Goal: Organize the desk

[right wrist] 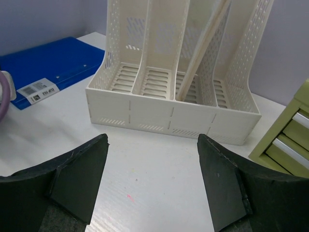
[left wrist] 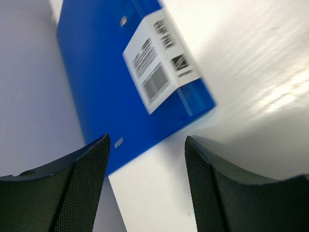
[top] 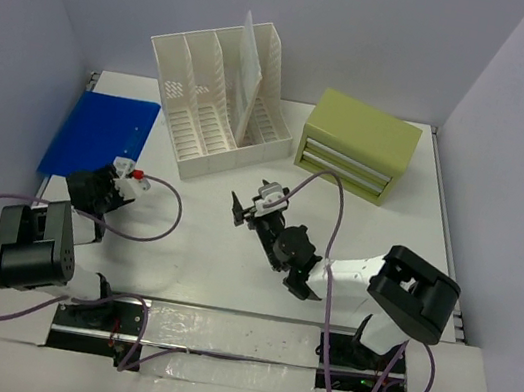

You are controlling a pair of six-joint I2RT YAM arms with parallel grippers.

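The large flat white desk (top: 202, 246) lies beneath both arms. The left gripper (left wrist: 146, 145), jaws apart and empty, faces a flat blue plastic folder (left wrist: 101, 82). The right gripper (right wrist: 152, 140), jaws likewise spread and empty, faces a white slotted file rack (right wrist: 169, 104), with an olive-green drawer box (right wrist: 289, 135) just beside it.

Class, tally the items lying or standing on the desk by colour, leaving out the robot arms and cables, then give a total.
Blue: 1, the folder
White: 2, the file rack and the thin board leaning in one of its slots
Olive green: 1, the drawer box
Total: 4
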